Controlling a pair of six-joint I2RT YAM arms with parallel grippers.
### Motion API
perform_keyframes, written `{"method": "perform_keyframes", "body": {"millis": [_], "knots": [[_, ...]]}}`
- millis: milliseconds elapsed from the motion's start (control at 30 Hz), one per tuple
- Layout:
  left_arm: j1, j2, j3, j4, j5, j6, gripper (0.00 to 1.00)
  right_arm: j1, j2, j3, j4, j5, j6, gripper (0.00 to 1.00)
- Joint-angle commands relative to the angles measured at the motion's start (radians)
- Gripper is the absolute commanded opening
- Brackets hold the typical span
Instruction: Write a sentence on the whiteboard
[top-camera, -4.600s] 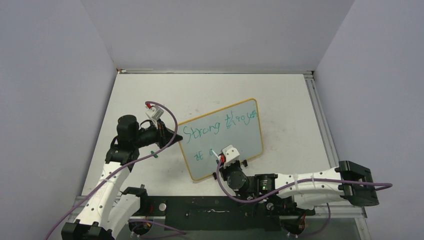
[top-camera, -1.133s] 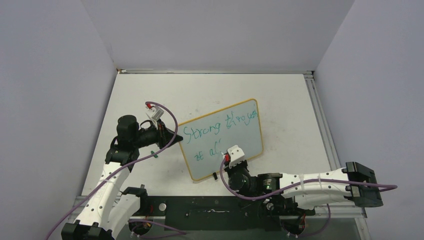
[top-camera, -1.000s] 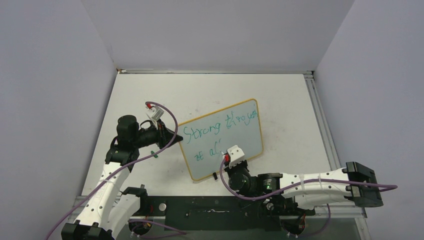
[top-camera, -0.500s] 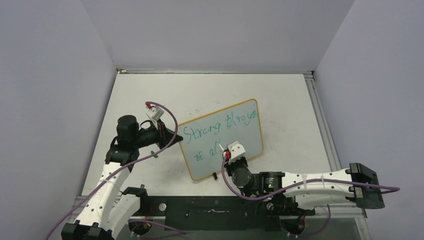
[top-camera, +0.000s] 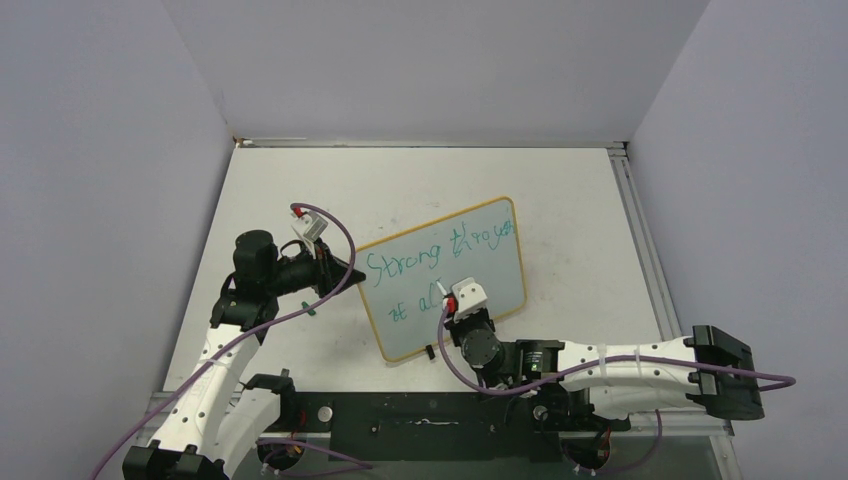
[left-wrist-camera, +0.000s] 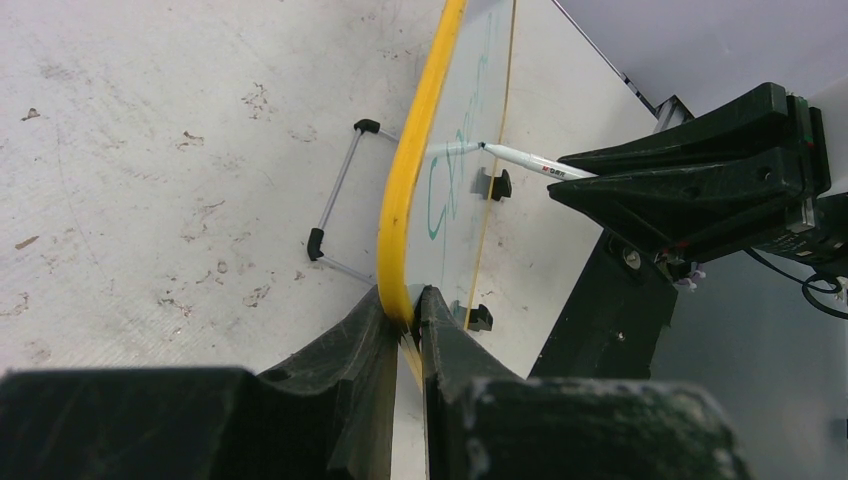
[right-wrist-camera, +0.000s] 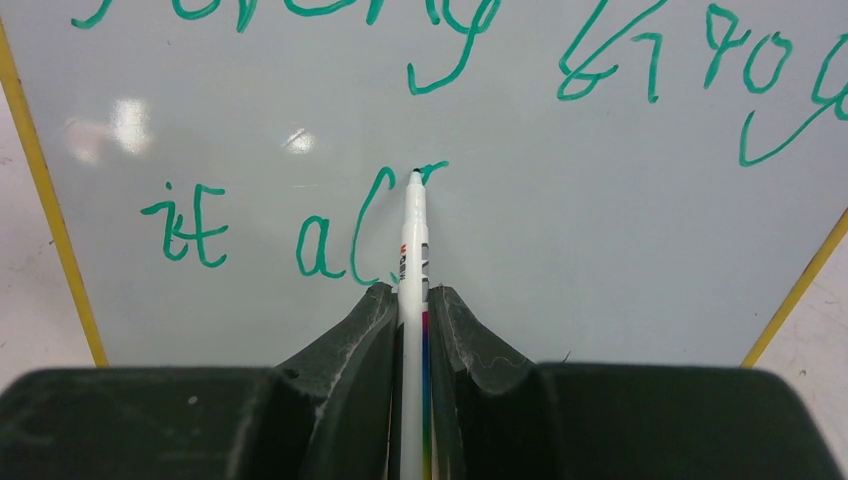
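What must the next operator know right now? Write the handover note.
Left gripper: shut on the whiteboard, pinching its yellow frame at the left edge.
Right gripper: shut on the marker, with the tip at the second line of writing.
Whiteboard: on the table between the two arms, turned at a slight angle.
Done: the sentence reads "Strong through" on the top line and "it al" below.
Left: the final "l" is only begun at the marker tip. Finish that stroke, then lift the marker away.
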Motion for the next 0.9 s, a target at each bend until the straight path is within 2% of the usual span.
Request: {"method": "perform_keyframes", "body": {"millis": [0, 433, 867], "knots": [[-0.007, -0.005, 0.023, 0.024, 0.003, 0.029, 0.00, -0.008, 0.004, 0.030, -0.016, -0.027, 0.042, 0.05], [-0.006, -0.008, 0.023, 0.024, 0.005, 0.029, 0.00, 0.037, -0.007, 0.011, -0.138, -0.013, 0.195, 0.05], [-0.006, -0.008, 0.023, 0.024, 0.005, 0.027, 0.00, 0.052, -0.008, -0.014, -0.223, -0.006, 0.275, 0.05]]}}
